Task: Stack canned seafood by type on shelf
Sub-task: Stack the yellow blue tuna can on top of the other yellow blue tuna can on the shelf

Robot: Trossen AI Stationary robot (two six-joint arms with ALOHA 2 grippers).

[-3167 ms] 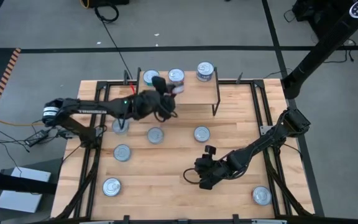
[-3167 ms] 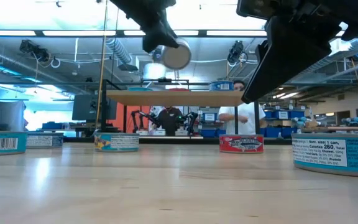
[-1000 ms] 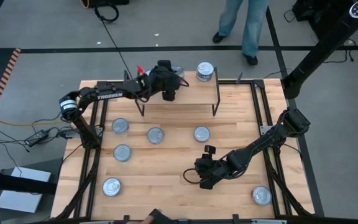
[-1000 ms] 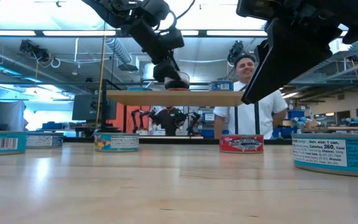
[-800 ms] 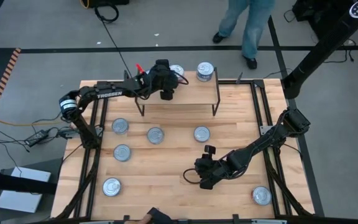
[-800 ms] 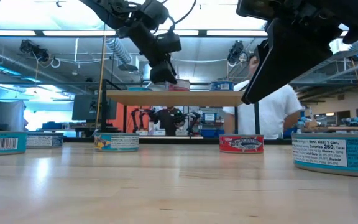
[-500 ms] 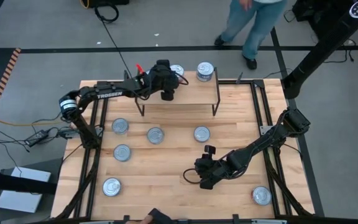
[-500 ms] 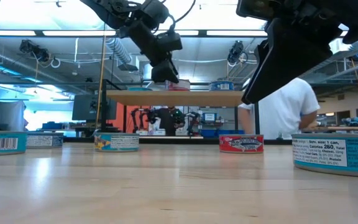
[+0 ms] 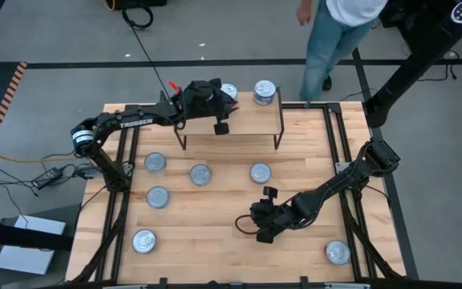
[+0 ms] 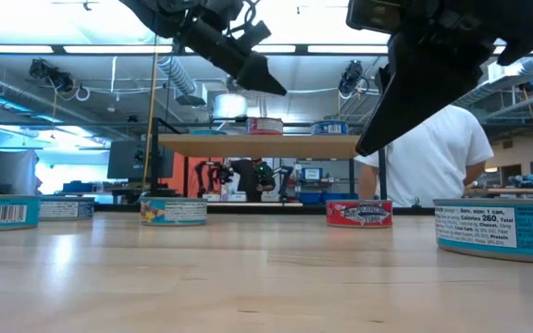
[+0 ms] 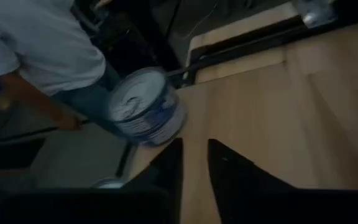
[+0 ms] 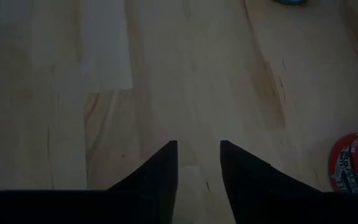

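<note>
The shelf [image 9: 233, 120] stands at the table's far edge. A red can [image 10: 265, 126] and a blue can [image 10: 329, 128] rest on their bases on it, seen from above as the red can [image 9: 228, 92] and the blue can [image 9: 264, 91]. My left gripper [image 9: 220, 125] hovers above the shelf's top, near the red can, pointing about level; its fingers [image 11: 174, 158] stand a narrow gap apart with nothing between them. The blue can [image 11: 146, 113] lies ahead of it. My right gripper [image 9: 258, 231] hangs open over bare table near the front, holding nothing [image 12: 197, 146].
Loose cans stand on the table: teal ones at the left [image 9: 156, 163], [image 9: 157, 197], [image 9: 143, 240], one in the middle [image 9: 200, 173], a red one [image 9: 260, 172] and one at the near right [image 9: 337, 253]. A person [image 9: 339, 24] walks behind the far edge.
My left gripper has let go of the red can, which stays upright on the shelf. It has tipped up toward level and rolled, and its fingers have drawn closer together. The person behind the table has walked toward the right.
</note>
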